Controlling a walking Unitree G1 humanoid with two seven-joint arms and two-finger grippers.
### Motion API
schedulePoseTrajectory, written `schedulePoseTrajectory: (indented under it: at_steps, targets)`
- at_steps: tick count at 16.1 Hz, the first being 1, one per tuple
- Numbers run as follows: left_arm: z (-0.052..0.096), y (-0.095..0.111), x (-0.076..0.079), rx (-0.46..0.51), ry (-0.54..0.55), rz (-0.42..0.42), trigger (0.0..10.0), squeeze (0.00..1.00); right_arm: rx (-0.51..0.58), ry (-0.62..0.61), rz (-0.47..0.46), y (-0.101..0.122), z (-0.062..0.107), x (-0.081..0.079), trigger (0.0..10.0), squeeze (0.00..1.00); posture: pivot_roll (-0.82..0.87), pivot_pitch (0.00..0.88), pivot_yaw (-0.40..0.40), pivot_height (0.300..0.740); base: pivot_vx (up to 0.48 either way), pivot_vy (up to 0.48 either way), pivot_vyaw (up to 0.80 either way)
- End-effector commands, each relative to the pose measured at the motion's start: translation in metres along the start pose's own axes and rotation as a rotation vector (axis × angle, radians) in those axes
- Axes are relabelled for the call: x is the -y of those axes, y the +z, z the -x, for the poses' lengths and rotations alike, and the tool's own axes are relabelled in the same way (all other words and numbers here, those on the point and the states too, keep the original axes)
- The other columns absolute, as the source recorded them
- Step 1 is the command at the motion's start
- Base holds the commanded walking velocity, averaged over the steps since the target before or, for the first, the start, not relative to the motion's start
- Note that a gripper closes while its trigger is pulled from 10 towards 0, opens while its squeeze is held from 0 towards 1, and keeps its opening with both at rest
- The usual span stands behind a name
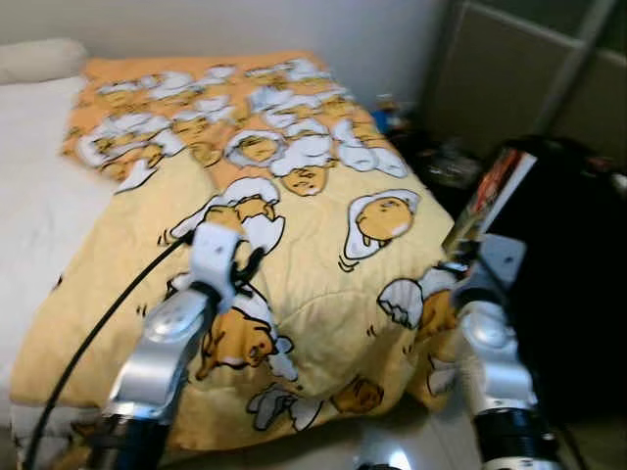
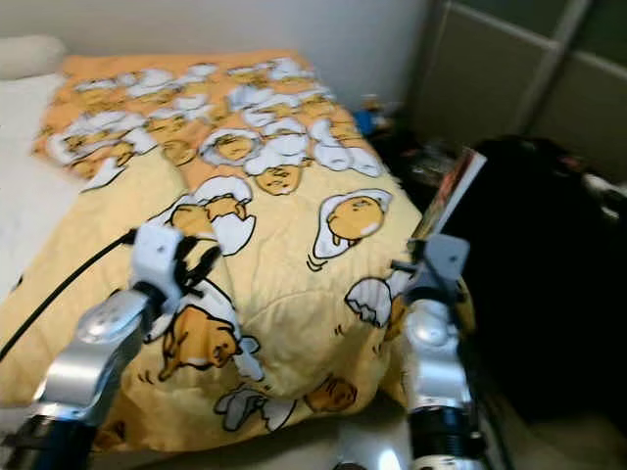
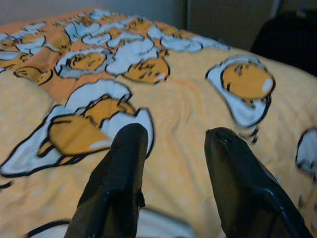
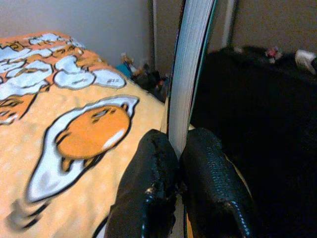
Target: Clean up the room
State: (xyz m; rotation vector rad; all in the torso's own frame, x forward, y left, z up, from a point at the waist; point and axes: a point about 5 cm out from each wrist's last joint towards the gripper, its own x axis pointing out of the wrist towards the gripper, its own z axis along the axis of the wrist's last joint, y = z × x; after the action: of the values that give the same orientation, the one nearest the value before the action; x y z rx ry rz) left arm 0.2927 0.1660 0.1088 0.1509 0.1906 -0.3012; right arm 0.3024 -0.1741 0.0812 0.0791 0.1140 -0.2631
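Book [image 4: 190, 64] sits clamped in right jaws; left jaws apart over blanket [image 1: 323, 245].

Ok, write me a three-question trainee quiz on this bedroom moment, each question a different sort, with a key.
1. True or false: the right gripper is shut on a book.
2. The left gripper is: A) clamped on the blanket; B) open above the blanket; C) holding a cup.
3. Fill in: the book stands on its ____, pages facing the wrist camera.

Key: 1 true; 2 B; 3 edge.
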Motion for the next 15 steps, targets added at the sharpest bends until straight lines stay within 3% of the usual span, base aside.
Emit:
schedulePoseTrajectory:
  at_steps: [1,15]
  targets:
    - [-0.002,0.004,0.000,0.013,0.011,0.002,10.0,0.00,0.062,0.019,-0.004,0.017,-0.004,-0.002,10.0,0.00,-0.03,0.000,0.010,0.740,0.000,0.442,0.00]
    - [-0.001,0.003,0.000,0.006,0.021,0.004,10.0,0.00,0.094,0.069,0.018,0.029,-0.006,-0.009,10.0,0.00,-0.03,0.000,0.007,0.740,0.000,0.466,0.00]
